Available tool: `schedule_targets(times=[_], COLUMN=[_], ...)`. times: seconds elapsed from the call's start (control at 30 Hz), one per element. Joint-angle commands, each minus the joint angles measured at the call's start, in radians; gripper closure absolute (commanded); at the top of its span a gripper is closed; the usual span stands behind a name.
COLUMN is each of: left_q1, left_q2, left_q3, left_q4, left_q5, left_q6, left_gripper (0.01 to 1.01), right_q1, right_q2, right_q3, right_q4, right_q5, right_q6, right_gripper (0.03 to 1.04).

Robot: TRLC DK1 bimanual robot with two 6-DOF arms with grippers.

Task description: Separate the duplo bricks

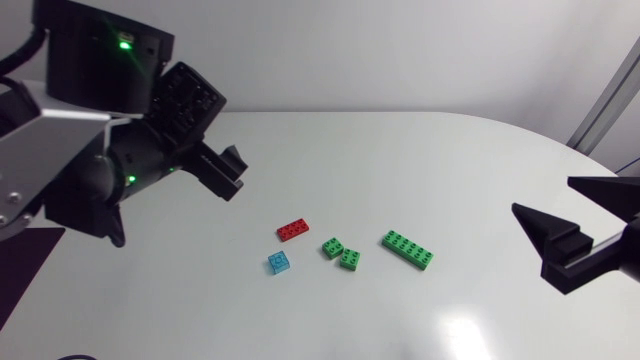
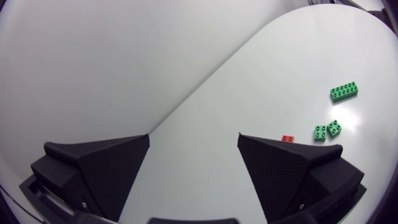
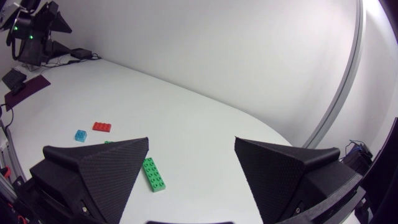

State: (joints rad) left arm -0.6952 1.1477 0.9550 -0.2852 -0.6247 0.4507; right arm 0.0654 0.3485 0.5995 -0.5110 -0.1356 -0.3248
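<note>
White tabletop (image 1: 400, 150): smooth, with a faint sheen. Long green plastic brick (image 1: 408, 250) and red plastic brick (image 1: 293, 230): glossy, studded. Pale blue plastic brick (image 1: 279, 263): looks translucent. Left gripper (image 2: 193, 137) and right gripper (image 3: 191, 140): matt black, finely grained faces.

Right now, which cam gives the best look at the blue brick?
Head view: the blue brick shows whole and unobstructed from above, close to the red brick. The right wrist view shows it only small and far off, beside the red brick. The left wrist view does not show it at all.
</note>
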Motion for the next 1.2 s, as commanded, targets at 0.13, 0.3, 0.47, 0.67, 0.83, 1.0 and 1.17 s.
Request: schedule_targets(times=[0.13,0.3,0.47,0.67,0.83,1.0,1.17], left_q1=[-0.003,0.023,0.04,0.082,0.103,0.135,0.172], left_q2=[-0.118,-0.21,-0.321,-0.448,-0.502,-0.566,-0.649], left_q3=[-0.05,-0.076,-0.131,-0.162,-0.177,-0.188,-0.237], left_q4=[-0.031,-0.06,-0.098,-0.141,-0.172,-0.183,-0.181], left_q5=[-0.092,-0.099,-0.099,-0.099,-0.099,-0.099,-0.098], left_q6=[-0.021,-0.04,-0.04,-0.067,-0.106,-0.112,-0.115], left_gripper=[0.043,0.043,0.043,0.043,0.043,0.043,0.043], right_q1=[0.002,0.004,0.004,0.004,0.005,0.005,0.002], right_q2=[-0.12,-0.152,-0.169,-0.192,-0.213,-0.246,-0.319], right_q3=[-0.046,-0.06,-0.072,-0.102,-0.121,-0.122,-0.139], right_q4=[-0.038,-0.049,-0.055,-0.044,-0.034,-0.032,-0.018], right_q5=[0.053,0.062,0.067,0.143,0.185,0.234,0.257], right_q6=[-0.039,-0.04,-0.042,-0.08,-0.083,-0.089,-0.082], right_gripper=[0.07,0.07,0.07,0.07,0.07,0.07,0.07])
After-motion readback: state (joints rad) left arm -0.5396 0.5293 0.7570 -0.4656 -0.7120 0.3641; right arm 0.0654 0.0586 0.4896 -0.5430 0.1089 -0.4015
